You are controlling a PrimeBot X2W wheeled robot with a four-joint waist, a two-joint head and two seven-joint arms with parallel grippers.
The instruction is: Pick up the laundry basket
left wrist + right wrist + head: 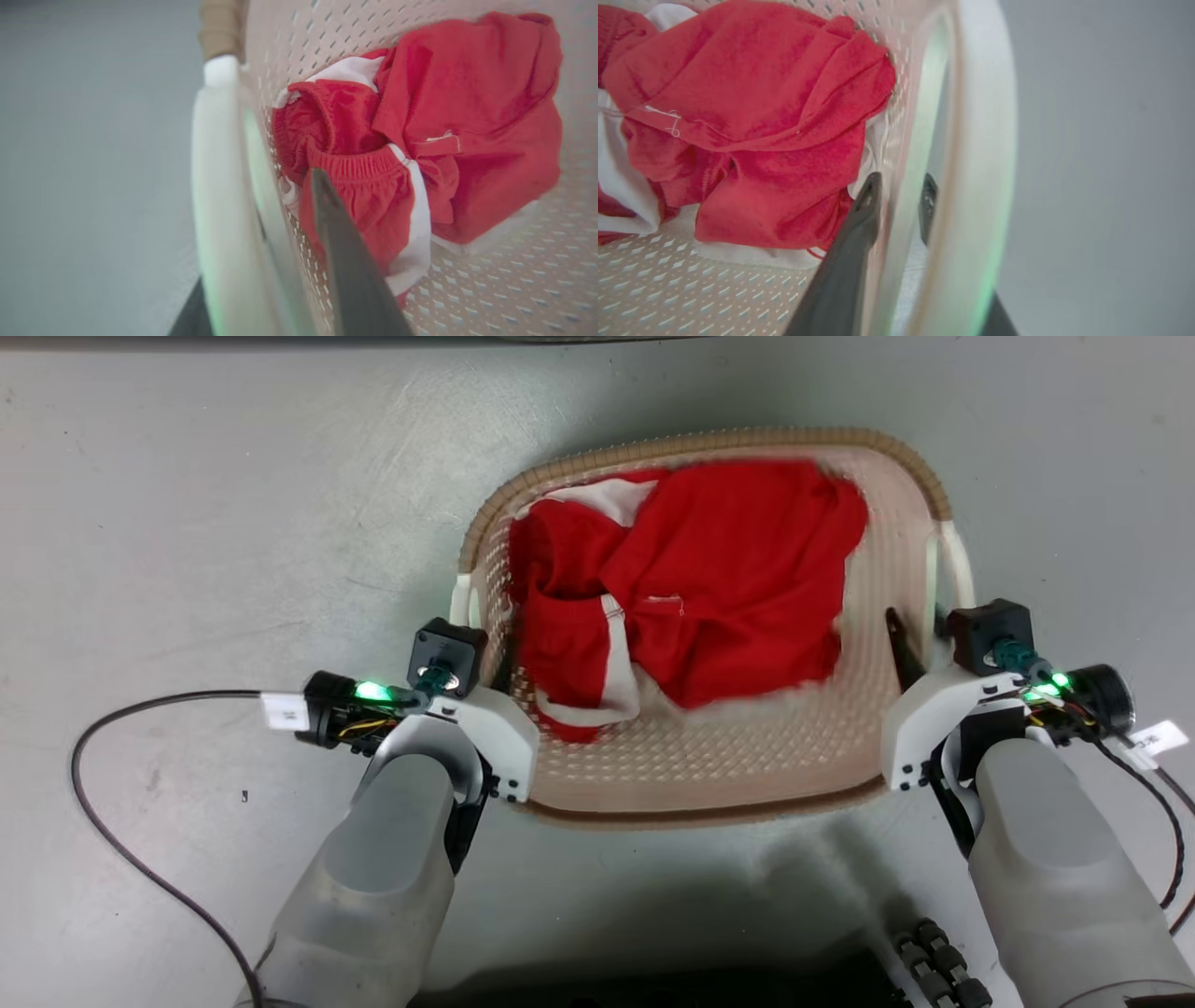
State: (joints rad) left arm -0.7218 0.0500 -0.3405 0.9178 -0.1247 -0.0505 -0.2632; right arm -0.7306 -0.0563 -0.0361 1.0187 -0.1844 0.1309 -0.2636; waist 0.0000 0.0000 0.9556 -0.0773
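Note:
The laundry basket (709, 441), cream and perforated with a brown woven rim, sits on the grey floor in the head view. My left gripper (485, 649) straddles its left wall by the white loop handle (219, 186). One dark finger (336, 242) is inside and the other outside, closing on the wall. My right gripper (920, 639) is closing on the opposite wall beside the right handle (980, 140). Its two fingertips (873, 186) are close on either side of the wall. Both gripper midpoints, left (275, 200) and right (901, 186), lie on the basket wall.
Red and white clothes (719, 579) fill the far half of the basket. A black cable (112, 840) loops over the floor at the left, and another runs by the right wrist (1172, 840). The robot's dark base (747, 980) lies just below the basket.

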